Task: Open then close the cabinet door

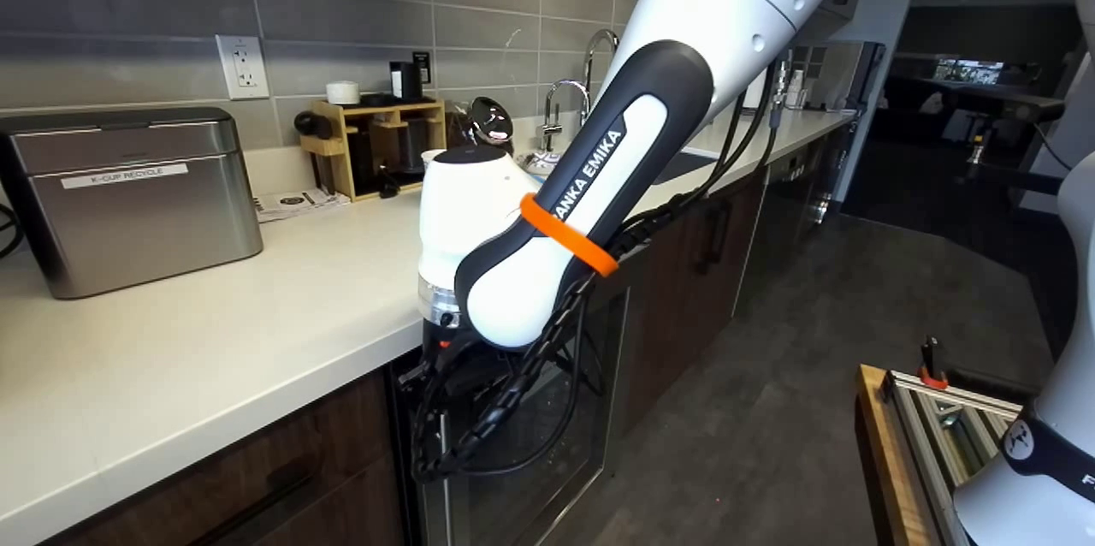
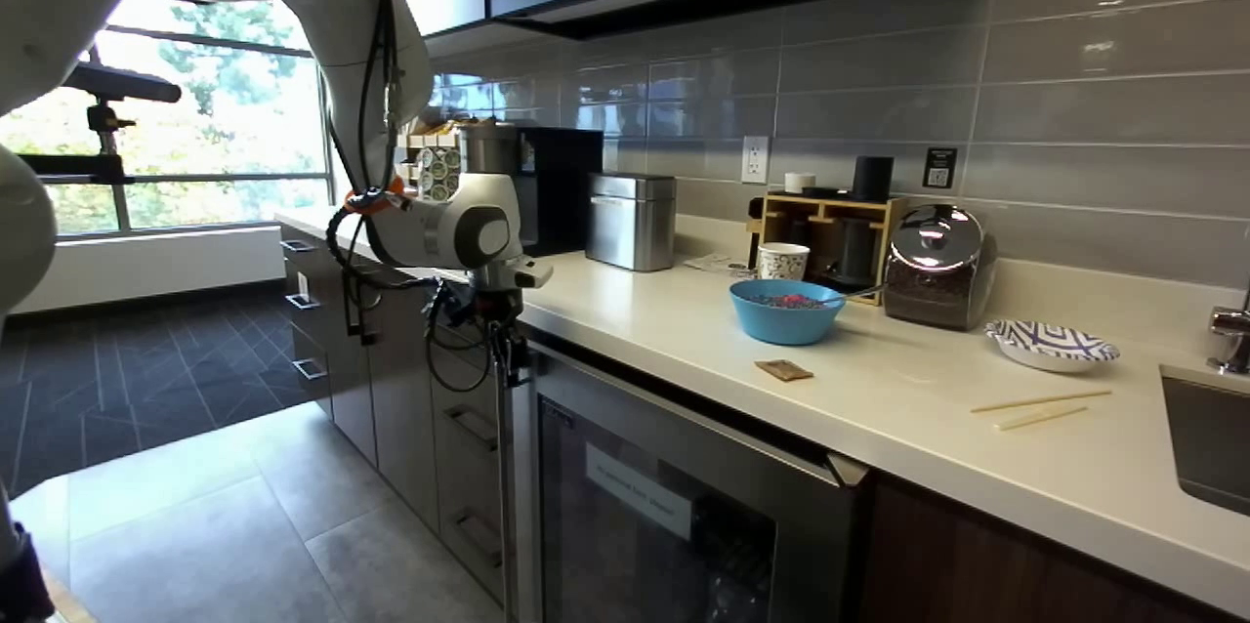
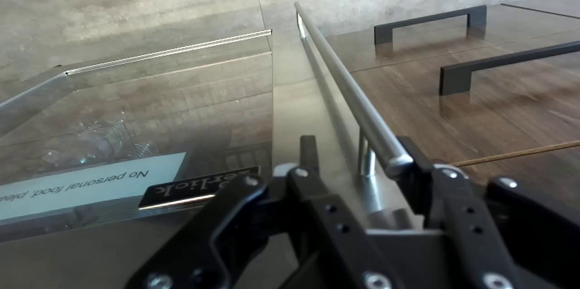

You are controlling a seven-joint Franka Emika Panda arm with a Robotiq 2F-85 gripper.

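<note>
The cabinet door, dark glass in a steel frame, is below the counter in both exterior views (image 1: 547,435) (image 2: 645,447) and the wrist view (image 3: 181,112). It looks shut or nearly so. Its vertical steel bar handle (image 3: 349,83) stands off the door's edge; it also shows in both exterior views (image 1: 446,477) (image 2: 504,506). My gripper (image 3: 360,153) is open, with its fingers either side of the handle's top end. The handle is close against the right finger in the wrist view; a wide gap separates it from the left finger. An exterior view shows the gripper (image 2: 510,354) pointing down.
The counter edge (image 2: 684,384) overhangs the door, close to my wrist. A blue bowl (image 2: 781,315) and a steel bin (image 1: 154,204) stand on the counter. Wood drawers with black handles (image 3: 430,19) adjoin the door. Cables (image 1: 505,418) hang loosely from the arm in front of the glass.
</note>
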